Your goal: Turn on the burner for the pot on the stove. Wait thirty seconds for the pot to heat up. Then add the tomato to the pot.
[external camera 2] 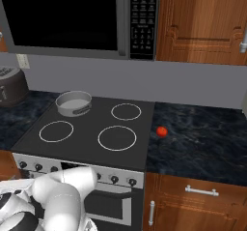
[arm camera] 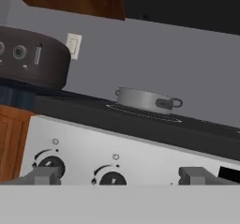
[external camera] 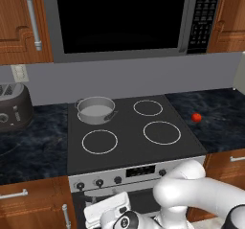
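**Robot hand low before the stove knobs**

The black glass stove (external camera: 129,146) with four white rings fills the frame's centre. A shallow grey metal pot (external camera: 95,109) sits on its upper-left ring. The tiny red tomato (external camera: 196,117) lies on the dark counter (external camera: 215,118) at centre right; probably light, smooth, liable to roll, best pinched across its middle. The gripper (arm camera: 119,177) faces the small black knobs (arm camera: 111,177), fingers spread apart, holding nothing.

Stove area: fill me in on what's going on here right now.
The robot arm has its tool low in front of the stove, fingers apart and level with the black knobs on the silver front panel. It grips nothing. The pot sits on the back left ring, with nothing visible inside. The tomato lies on the dark counter right of the cooktop, untouched.
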